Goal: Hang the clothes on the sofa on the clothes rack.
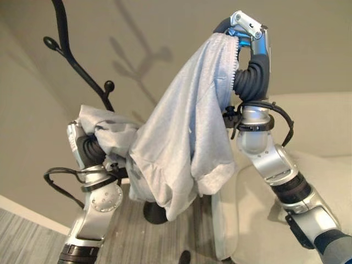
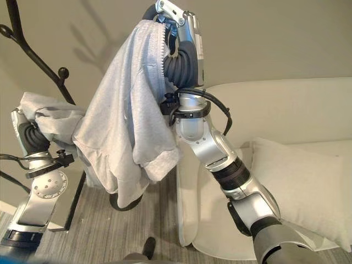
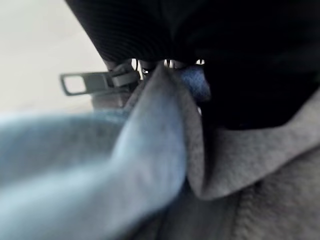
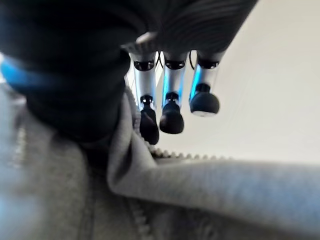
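Two robot hands carry the grey zip jacket (image 1: 181, 137) in the air: right robot hand (image 1: 250, 33) pinches its zipper edge high, left robot hand (image 1: 82, 144) is curled into bunched fabric lower. Black clothes rack (image 1: 69, 49) stands behind-left, sofa (image 2: 286, 165) right. Risk: the sagging hem could miss or snag a hook (image 1: 109, 86).

Right hand (image 1: 250, 33) raised, fingers curled; left hand (image 1: 82, 144) low, seemingly clenched

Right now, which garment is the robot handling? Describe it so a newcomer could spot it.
Start at the cream sofa; beside it stands a black clothes rack. Between them hangs a light grey zip-up top, held by the raised right hand and the lower left hand. Its toothed zipper edge marks it.
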`<state>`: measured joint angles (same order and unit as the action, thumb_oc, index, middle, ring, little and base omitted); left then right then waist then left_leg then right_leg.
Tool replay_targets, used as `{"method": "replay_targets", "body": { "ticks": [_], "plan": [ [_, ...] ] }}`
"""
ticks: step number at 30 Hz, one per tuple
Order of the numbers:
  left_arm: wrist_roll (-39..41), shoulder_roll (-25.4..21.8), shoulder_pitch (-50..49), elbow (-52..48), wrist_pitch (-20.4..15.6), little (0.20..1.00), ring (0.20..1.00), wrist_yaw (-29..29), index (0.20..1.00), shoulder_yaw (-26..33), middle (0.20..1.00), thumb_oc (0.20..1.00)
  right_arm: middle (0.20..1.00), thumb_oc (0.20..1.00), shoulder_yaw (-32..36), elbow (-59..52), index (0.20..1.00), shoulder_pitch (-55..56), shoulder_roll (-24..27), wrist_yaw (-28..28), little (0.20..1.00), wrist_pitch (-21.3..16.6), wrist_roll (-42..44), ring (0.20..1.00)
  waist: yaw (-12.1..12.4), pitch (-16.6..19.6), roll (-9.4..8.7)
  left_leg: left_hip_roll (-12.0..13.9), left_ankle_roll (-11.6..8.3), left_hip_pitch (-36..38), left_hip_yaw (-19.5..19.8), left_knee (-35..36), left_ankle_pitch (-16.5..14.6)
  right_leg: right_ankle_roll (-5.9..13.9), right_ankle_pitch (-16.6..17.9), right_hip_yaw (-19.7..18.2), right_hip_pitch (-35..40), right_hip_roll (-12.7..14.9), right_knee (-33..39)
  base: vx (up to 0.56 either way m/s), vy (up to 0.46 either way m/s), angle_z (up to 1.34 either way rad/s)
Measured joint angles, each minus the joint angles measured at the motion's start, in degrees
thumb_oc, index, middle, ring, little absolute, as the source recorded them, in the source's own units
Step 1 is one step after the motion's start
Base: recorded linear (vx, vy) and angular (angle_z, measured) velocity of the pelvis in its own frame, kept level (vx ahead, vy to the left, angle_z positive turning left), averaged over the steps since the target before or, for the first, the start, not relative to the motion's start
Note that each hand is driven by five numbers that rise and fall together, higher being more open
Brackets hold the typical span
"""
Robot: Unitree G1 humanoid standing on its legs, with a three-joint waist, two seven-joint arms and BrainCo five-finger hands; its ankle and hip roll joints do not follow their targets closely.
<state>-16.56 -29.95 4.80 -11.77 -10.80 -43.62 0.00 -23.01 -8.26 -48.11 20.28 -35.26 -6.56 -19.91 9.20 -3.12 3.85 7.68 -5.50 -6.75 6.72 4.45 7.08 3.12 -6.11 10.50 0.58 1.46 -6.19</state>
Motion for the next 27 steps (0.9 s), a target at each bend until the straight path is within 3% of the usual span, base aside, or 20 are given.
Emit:
{"method": "replay_targets", "body": {
  "ticks": [1,3,5,6,7,8,9,10,12,13,15,18,19,20,21,23,24,25,26,27],
  "plan": [
    [0.03,-0.10,1.69,0.60,-0.22,0.200,0.200,-0.09,0.200,-1.58,0.200,0.200,0.200,0.200,0.11,-0.15,0.200,0.94,-0.08,-0.92,0.200,-0.13,-0.06,0.200,-1.53,-0.93,-3.14,0.67,-1.77,-0.71,-0.81,-2.17,-1.49,-1.02,0.77,0.39,0.15,2.29,0.58,0.03,0.360,0.07],
    [0.00,-0.95,5.67,1.46,-0.37,0.200,0.200,0.14,0.200,-4.52,0.200,0.200,0.200,0.200,-0.35,-0.40,0.200,1.39,-0.38,-1.03,0.200,0.06,-0.07,0.200,-3.88,-1.84,-6.55,3.98,-2.26,-2.07,-0.10,-6.26,-1.75,-0.64,1.01,0.26,-0.01,4.82,0.69,0.05,0.377,0.15],
    [0.00,-0.71,10.68,4.68,-0.41,0.200,0.200,1.05,0.200,-9.92,0.200,0.200,0.200,0.200,-0.25,-0.40,0.200,1.41,-0.64,-1.36,0.200,0.09,-0.14,0.200,-6.75,-1.88,-6.53,10.68,-2.78,-2.05,-0.07,-7.28,-1.84,0.02,1.38,-0.11,0.03,6.07,0.61,0.04,0.314,0.05],
    [0.00,-0.69,12.29,5.97,-0.42,0.200,0.200,1.44,0.200,-12.32,0.200,0.200,0.200,0.200,-0.07,-0.37,0.200,1.74,-0.50,-1.90,0.200,0.08,-0.20,0.200,-7.73,-1.90,-6.13,11.97,-2.69,-1.48,-0.15,-6.33,-1.74,0.85,1.40,-0.55,0.03,6.85,0.57,0.13,0.355,-0.30],
    [-0.13,1.18,12.96,6.85,-0.57,0.200,0.200,2.01,0.200,-14.72,0.200,0.200,0.200,0.200,-0.01,-0.43,0.200,1.90,1.12,-2.30,0.200,0.20,-0.28,0.200,-8.05,-1.60,-2.59,11.88,-0.41,0.57,0.14,-5.54,2.57,4.48,2.20,-2.51,0.51,7.72,1.29,0.23,0.623,-0.45],
    [-0.17,2.52,13.24,7.54,-0.58,0.200,0.200,2.49,0.200,-15.46,0.200,0.200,0.200,0.200,-0.13,-0.64,0.200,3.28,1.08,-3.20,0.200,0.23,-0.34,0.200,-8.33,-1.38,-1.61,9.49,-6.83,2.68,0.62,-5.02,-2.89,7.85,2.83,-4.57,0.66,10.43,1.95,0.25,0.703,-0.42],
    [-0.18,2.45,13.44,7.77,-0.54,0.200,0.200,3.09,0.200,-15.52,0.200,0.200,0.200,0.200,-0.34,-0.48,0.200,3.75,0.59,-2.97,0.200,0.30,-0.50,0.200,-8.32,-1.45,-3.00,6.79,-7.51,2.65,-0.08,-5.37,-5.25,8.69,3.48,-5.34,0.76,13.20,2.69,0.18,0.595,0.05],
    [-0.16,2.30,14.05,8.80,-0.47,0.200,0.200,3.85,0.200,-16.43,0.200,0.200,0.200,0.200,0.24,-0.60,0.200,5.76,-0.61,-2.88,0.200,0.59,-1.30,0.200,-8.37,-1.30,-5.53,2.13,-6.16,0.85,-0.20,-8.61,-7.75,8.14,4.54,-5.63,1.77,17.49,4.06,0.09,0.506,0.36],
    [-0.02,2.45,14.37,10.37,-0.50,0.200,0.200,3.98,0.200,-18.37,0.200,0.200,0.200,0.200,0.08,-0.59,0.200,7.71,-1.87,-2.71,0.200,1.37,-2.78,0.200,-7.70,-1.33,-6.47,-2.34,-3.18,-1.60,-0.18,-15.12,-11.80,4.97,6.81,-7.11,2.60,21.04,4.32,0.02,0.600,0.32],
    [0.01,2.60,16.34,12.69,-0.48,0.200,0.200,4.14,0.200,-20.64,0.200,0.200,0.200,0.200,0.56,-1.32,0.200,8.18,-1.97,-2.68,0.200,2.36,-3.31,0.200,-7.02,-1.53,-6.46,-5.98,0.69,-4.98,-1.18,-21.91,-14.65,3.12,8.94,-8.95,0.96,24.12,1.44,0.01,0.538,0.16],
    [-0.06,2.31,16.94,12.37,-0.83,0.200,0.200,4.82,0.200,-20.87,0.200,0.200,0.200,0.200,2.11,-3.42,0.200,9.65,-2.11,-3.04,0.200,2.71,-5.08,0.200,-7.26,-1.27,-6.69,-8.10,1.29,-6.43,-3.17,-23.70,-15.59,2.17,10.83,-9.46,-1.57,27.08,-0.58,-0.01,0.370,-0.01],
    [-0.20,-0.06,16.41,12.24,-0.88,0.200,0.200,4.34,0.200,-19.98,0.200,0.200,0.200,0.200,2.51,-4.47,0.200,9.23,-2.17,-3.21,0.200,4.00,-7.65,0.200,-7.38,-1.52,-7.62,-11.15,4.52,-8.44,-7.13,-24.76,-15.47,1.54,21.52,-9.74,-7.04,30.32,-0.54,-0.10,0.401,-0.41],
    [-0.21,-0.62,15.75,12.04,-0.97,0.200,0.200,3.74,0.200,-19.59,0.200,0.200,0.200,0.200,2.23,-4.24,0.200,8.99,-2.70,-3.23,0.200,4.19,-8.32,0.200,-6.02,-1.57,-7.38,-10.22,5.10,-8.82,-8.91,-24.27,-15.36,2.32,24.22,-8.41,-8.83,31.01,0.20,-0.13,0.377,-0.80],
    [-0.26,-1.28,15.41,12.10,-0.85,0.200,0.200,3.52,0.200,-19.78,0.200,0.200,0.200,0.200,2.38,-3.64,0.200,9.26,-2.58,-3.30,0.200,4.68,-8.86,0.200,-5.90,-1.74,-6.99,-10.12,6.67,-8.34,-11.10,-23.62,-14.74,5.30,21.53,-3.50,-9.01,29.86,0.07,-0.15,0.366,-0.85],
    [-0.92,-2.15,14.91,11.36,-0.89,0.200,0.200,3.41,0.200,-19.48,0.200,0.200,0.200,0.200,2.57,-3.67,0.200,9.26,-2.64,-3.31,0.200,5.05,-8.86,0.200,-5.66,-1.86,-7.03,-9.97,7.25,-8.19,-12.18,-22.81,-14.40,4.83,23.42,-0.03,-8.48,28.67,-0.24,-0.09,0.211,-0.84],
    [-2.59,-2.19,13.15,9.84,-0.86,0.200,0.200,3.19,0.200,-17.40,0.200,0.200,0.200,0.200,2.73,-4.85,0.200,9.30,-2.25,-3.50,0.200,4.81,-8.95,0.200,-5.48,-2.51,-6.23,-8.96,7.60,-7.05,-12.90,-19.68,-12.75,6.70,16.79,1.65,-8.86,25.58,-0.61,0.00,0.196,-0.48],
    [-2.87,-2.19,13.12,9.66,-0.85,0.200,0.200,3.26,0.200,-17.46,0.200,0.200,0.200,0.200,3.17,-4.59,0.200,9.27,-1.61,-3.47,0.200,4.76,-9.03,0.200,-6.14,-2.45,-6.20,-9.71,7.84,-6.81,-13.51,-18.74,-12.24,6.95,15.30,1.80,-7.12,23.66,0.42,0.03,0.320,-0.08],
    [-4.92,-2.55,11.75,8.39,-0.91,0.200,0.200,3.46,0.200,-15.69,0.200,0.200,0.200,0.200,3.89,-5.47,0.200,10.46,-0.72,-3.13,0.200,4.65,-9.42,0.200,-5.91,-2.66,-5.95,-9.63,8.99,-6.15,-13.13,-17.15,-11.86,9.48,8.05,0.61,-6.69,20.39,-3.73,0.10,0.280,-0.53],
    [-6.80,-3.13,5.52,3.98,-0.84,0.200,0.200,3.21,0.200,-9.46,0.200,0.200,0.200,0.200,4.12,-7.92,0.200,12.79,0.76,-3.06,0.200,4.24,-9.47,0.200,-3.73,-2.62,-5.53,-7.21,8.82,-1.86,-14.12,-10.99,-9.72,6.82,-2.85,-3.93,-6.86,11.71,-11.24,0.10,0.207,-0.56],
    [-6.92,-3.50,4.98,3.37,-0.67,0.200,0.200,2.48,0.200,-8.13,0.200,0.200,0.200,0.200,4.49,-7.92,0.200,12.83,1.76,-3.06,0.200,3.60,-9.52,0.200,-3.37,-2.45,-5.80,-7.51,8.61,-0.78,-13.38,-9.65,-8.70,5.44,-4.42,-4.39,-4.05,9.73,-8.20,0.11,0.178,-0.22]
  ]
}}
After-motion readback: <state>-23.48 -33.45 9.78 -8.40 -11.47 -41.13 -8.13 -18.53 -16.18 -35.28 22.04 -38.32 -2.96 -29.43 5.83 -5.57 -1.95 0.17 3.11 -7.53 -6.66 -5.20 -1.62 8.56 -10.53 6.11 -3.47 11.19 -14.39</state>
